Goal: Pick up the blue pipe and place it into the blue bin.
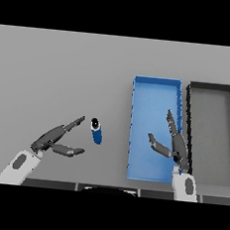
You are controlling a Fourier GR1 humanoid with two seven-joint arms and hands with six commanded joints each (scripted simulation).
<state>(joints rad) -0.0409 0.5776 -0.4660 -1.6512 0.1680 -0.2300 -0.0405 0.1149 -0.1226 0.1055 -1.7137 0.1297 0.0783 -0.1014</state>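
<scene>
While my left hand (52, 140) lies low over the grey table (61, 72), its fingers (72, 124) are spread and straight, and they hold nothing. My long fingers point up and toward the right, and my thumb (68, 151) sticks out below them, so there is a wide gap between the two. The blue pipe (96, 130) lies on the table just past the tips of those fingers, on their right side. It is short and round, with a dark hole in a white ring at its far end. None of my fingers touch it; a thin strip of table shows between them and the pipe.

To the right of the pipe is the blue bin (156, 91), a long flat tray with low walls. The pipe is outside it, near its left wall.

My right hand (176, 145) hangs over the right side of the blue bin. Its fingers (172, 123) are straight and spread too, pointing away from me, and its thumb (156, 145) reaches out to the left over the bin's floor. It holds nothing.

Just to the right of those fingers is a black bin (213, 87) with a grey floor. It sits right beside the blue bin.
</scene>
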